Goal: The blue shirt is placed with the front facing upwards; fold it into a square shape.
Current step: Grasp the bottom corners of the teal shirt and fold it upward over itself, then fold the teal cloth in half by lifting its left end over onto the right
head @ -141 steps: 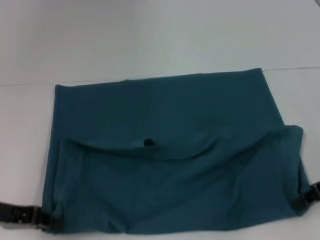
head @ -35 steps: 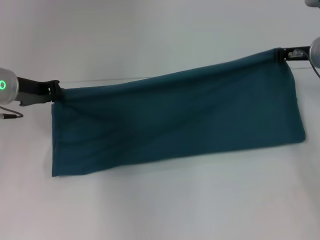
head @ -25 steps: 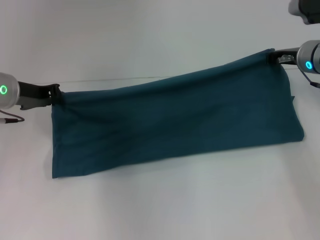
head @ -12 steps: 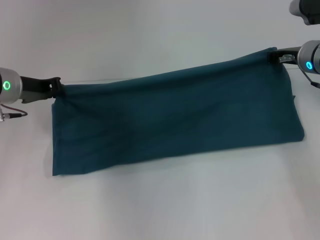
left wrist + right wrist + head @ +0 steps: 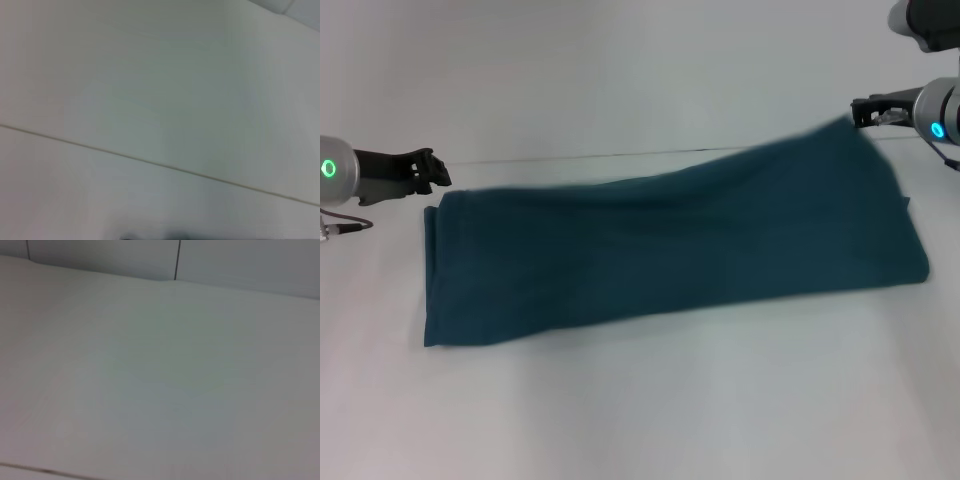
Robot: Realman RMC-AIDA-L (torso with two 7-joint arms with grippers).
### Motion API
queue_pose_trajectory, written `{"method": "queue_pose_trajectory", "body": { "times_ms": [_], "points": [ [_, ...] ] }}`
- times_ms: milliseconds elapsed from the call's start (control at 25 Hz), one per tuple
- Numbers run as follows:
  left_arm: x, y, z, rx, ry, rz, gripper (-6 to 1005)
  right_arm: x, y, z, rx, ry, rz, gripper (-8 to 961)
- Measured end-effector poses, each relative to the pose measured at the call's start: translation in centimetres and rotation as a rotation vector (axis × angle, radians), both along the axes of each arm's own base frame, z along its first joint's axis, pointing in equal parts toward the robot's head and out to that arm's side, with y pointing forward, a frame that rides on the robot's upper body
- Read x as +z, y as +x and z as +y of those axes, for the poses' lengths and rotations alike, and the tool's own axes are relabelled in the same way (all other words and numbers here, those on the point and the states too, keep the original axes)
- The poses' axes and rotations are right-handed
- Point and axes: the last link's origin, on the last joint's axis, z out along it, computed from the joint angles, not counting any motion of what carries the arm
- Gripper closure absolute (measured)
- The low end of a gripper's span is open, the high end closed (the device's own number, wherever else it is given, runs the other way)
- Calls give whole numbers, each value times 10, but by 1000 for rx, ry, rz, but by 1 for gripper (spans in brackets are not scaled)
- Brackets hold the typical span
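My dark teal-blue cotton shirt (image 5: 670, 245) lies on the white desk (image 5: 640, 410) as a long, wide band between both end effectors, so I judge one lengthwise fold is done and the crosswise folds into a square remain. The left end effector (image 5: 432, 170) and right end effector (image 5: 865, 111) hover just beyond its far corners, each apart from the cloth, empty, fingers parted.

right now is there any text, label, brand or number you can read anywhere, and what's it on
None: no readable text in any view.
Folded dark teal-blue cotton shirt: only plain fabric faces up, no print or label visible.
White table surface: unmarked.
Left pincer and right pincer: each arm shows a small glowing ring light, green on the left and blue on the right, with no letters or numbers.
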Motion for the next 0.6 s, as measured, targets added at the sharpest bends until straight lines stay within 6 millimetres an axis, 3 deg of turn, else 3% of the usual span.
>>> {"method": "queue_pose_trajectory", "body": {
  "times_ms": [120, 400, 600],
  "points": [
    [0, -3, -1, 10, 11, -11, 882, 5, -2, 3, 10, 10, -11, 826],
    [-3, -2, -1, 12, 12, -17, 622, 14, -9, 9, 25, 37, -11, 621],
    [1, -1, -1, 7, 45, -45, 421, 17, -3, 4, -14, 31, 55, 384]
  ]
}}
